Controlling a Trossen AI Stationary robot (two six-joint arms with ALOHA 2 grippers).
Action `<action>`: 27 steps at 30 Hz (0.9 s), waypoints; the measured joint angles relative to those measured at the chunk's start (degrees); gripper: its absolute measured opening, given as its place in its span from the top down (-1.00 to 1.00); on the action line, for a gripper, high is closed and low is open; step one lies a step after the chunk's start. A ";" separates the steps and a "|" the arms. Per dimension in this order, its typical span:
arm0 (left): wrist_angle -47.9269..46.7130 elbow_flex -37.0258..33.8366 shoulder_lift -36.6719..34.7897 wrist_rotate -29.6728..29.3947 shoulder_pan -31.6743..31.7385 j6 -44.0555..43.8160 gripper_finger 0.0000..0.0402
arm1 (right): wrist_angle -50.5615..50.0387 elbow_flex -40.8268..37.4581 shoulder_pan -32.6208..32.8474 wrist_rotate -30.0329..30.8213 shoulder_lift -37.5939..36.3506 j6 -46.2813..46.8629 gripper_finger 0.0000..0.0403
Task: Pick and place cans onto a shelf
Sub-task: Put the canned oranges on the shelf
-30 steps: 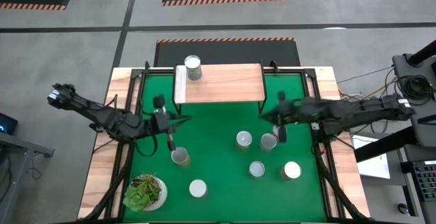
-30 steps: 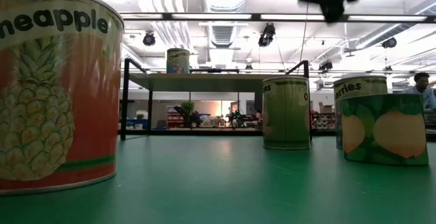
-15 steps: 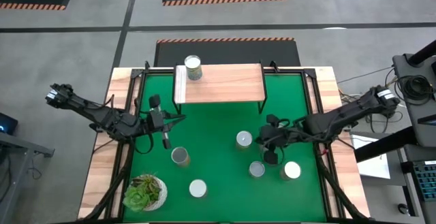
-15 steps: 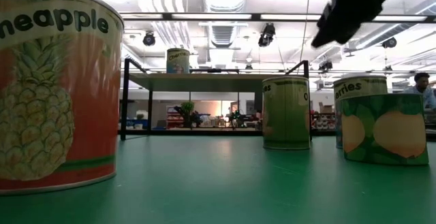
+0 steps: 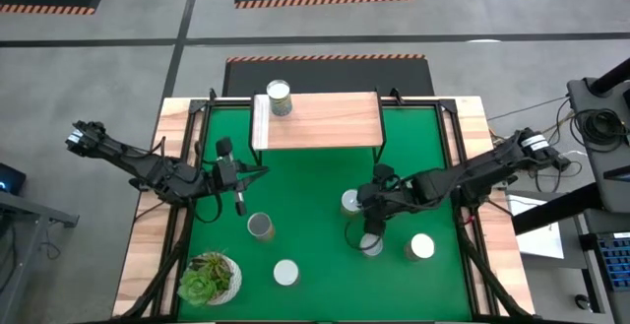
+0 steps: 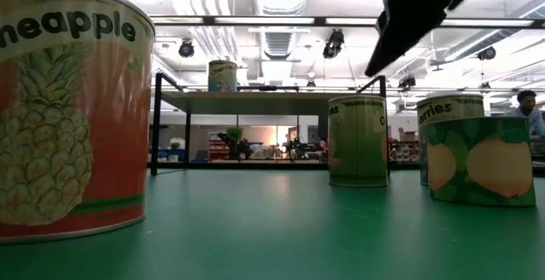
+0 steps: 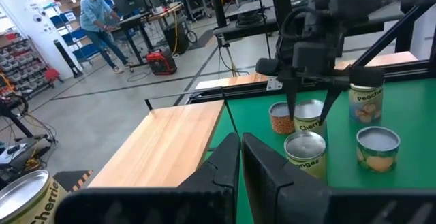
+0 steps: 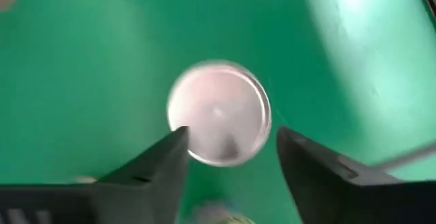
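Observation:
The shelf (image 5: 325, 120) stands on black legs at the far side of the green mat, with one can (image 5: 280, 97) upright on its left end. Several more cans stand upright on the mat, among them one at the left (image 5: 259, 226) and a group at the right (image 5: 421, 247). My right gripper (image 5: 362, 230) is open and slants down over one can of that group (image 8: 218, 113). Its fingers stand to either side of that can's shiny top, clear of it. My left gripper (image 5: 239, 206) is shut and holds nothing, above the mat in front of the shelf's left end.
A potted succulent (image 5: 209, 277) sits at the mat's near left corner, with a can (image 5: 285, 272) beside it. The cans at the right stand close together (image 7: 377, 146). A wooden rim (image 5: 148, 245) borders the mat. A person (image 7: 95, 13) is in the room beyond the table.
My right gripper has swung from beside the shelf's right leg toward the table's near edge and leftward, over the group of cans. It has tipped downward and its fingers have opened. The cans have stayed in place.

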 joint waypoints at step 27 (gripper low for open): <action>-0.01 -0.04 0.04 0.00 0.00 0.00 0.99 | 4.72 2.22 -1.51 -3.98 11.39 -3.80 -0.69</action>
